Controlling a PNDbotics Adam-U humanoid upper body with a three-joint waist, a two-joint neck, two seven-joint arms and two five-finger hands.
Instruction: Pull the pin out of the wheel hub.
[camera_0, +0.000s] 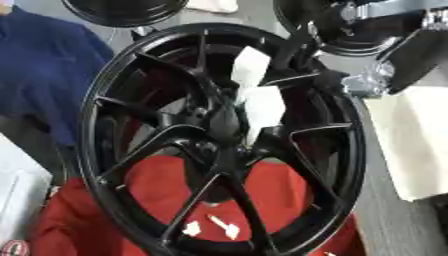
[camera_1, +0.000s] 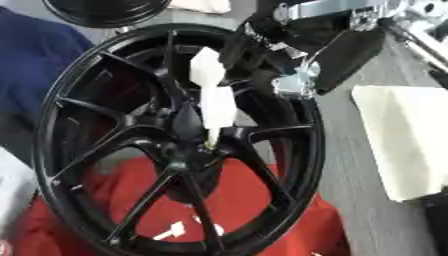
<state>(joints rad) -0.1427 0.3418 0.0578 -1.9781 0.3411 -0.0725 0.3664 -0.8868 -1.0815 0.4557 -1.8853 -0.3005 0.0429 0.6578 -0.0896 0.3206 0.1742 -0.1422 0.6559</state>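
A black spoked wheel hub (camera_0: 114, 150) lies nearly flat and fills both views. My right hand (camera_1: 271, 37), black with silver joints, comes in from the upper right and reaches over the rim toward the hub's centre. Two white pieces (camera_0: 261, 105) stand with their thin ends in holes around the hub's centre. My left hand shows in neither view.
Red cloth (camera_0: 157, 180) with small white bits lies under the wheel. A white cloth (camera_0: 411, 140) lies on the grey surface at right. Two more black wheels (camera_0: 122, 10) sit at the top. Someone in blue clothing (camera_0: 39, 70) is at left.
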